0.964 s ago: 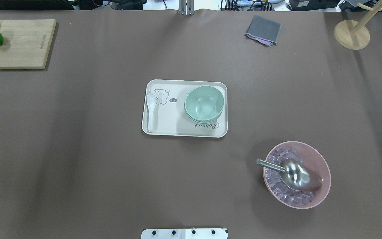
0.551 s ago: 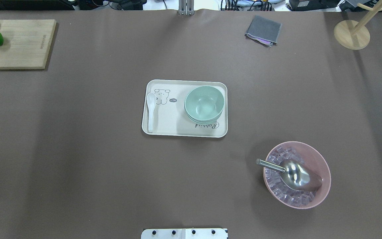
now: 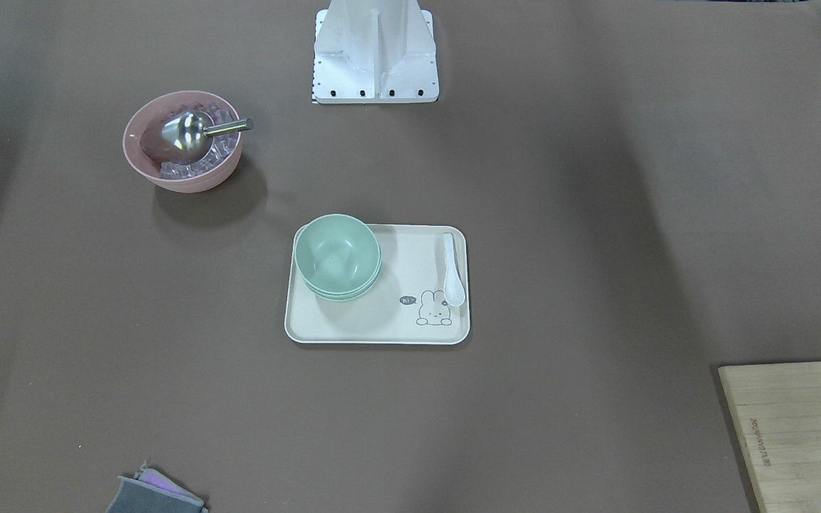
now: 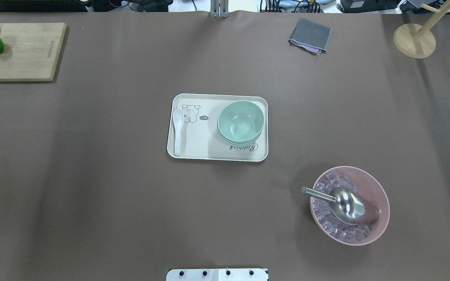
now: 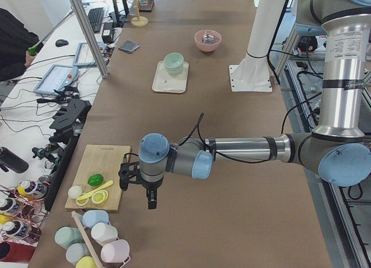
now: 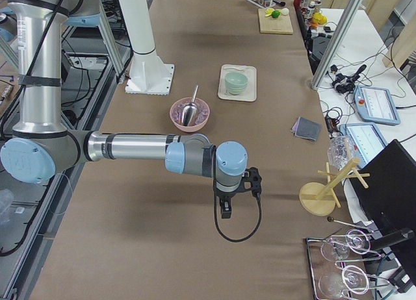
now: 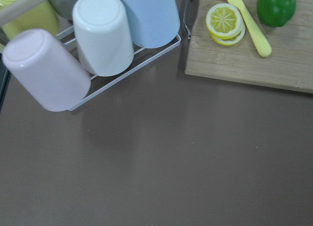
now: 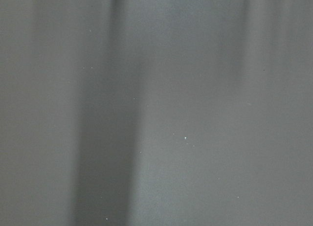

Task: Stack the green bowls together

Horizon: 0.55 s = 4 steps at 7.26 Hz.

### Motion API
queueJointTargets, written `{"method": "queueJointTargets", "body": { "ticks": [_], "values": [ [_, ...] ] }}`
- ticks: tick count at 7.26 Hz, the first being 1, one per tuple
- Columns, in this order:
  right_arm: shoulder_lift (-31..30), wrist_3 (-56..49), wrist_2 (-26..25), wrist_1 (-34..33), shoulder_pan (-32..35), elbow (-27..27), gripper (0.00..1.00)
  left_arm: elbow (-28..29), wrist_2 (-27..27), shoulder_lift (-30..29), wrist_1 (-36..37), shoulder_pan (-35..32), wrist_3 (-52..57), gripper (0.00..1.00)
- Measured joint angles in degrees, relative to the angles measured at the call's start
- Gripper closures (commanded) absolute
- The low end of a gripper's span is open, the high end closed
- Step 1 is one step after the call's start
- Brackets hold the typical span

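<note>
The green bowls [image 4: 240, 121] sit nested in one stack on the right part of a cream tray [image 4: 197, 146] at mid-table. The stack also shows in the front view [image 3: 337, 256] and small in both side views [image 5: 173, 62] [image 6: 235, 83]. My left gripper [image 5: 152, 201] hangs over the table's left end beside the cutting board, far from the tray. My right gripper [image 6: 225, 212] hangs over the table's right end, also far from it. I cannot tell whether either is open or shut. No fingers show in the wrist views.
A white spoon [image 4: 177, 130] lies on the tray's left side. A pink bowl [image 4: 383, 203] of ice cubes with a metal scoop [image 4: 350, 208] stands front right. A cutting board [image 4: 25, 50], grey cloth [image 4: 310, 35], wooden stand [image 4: 414, 41] and cup rack [image 7: 102, 35] are at the edges.
</note>
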Motion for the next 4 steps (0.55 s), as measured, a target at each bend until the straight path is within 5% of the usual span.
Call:
{"method": "queueJointTargets", "body": {
  "ticks": [4],
  "values": [
    [0.28,1.65,-0.17,0.15,-0.40,0.34,0.00,-3.89,-1.94,1.33,0.03,1.87,-3.13,0.02]
  ]
}}
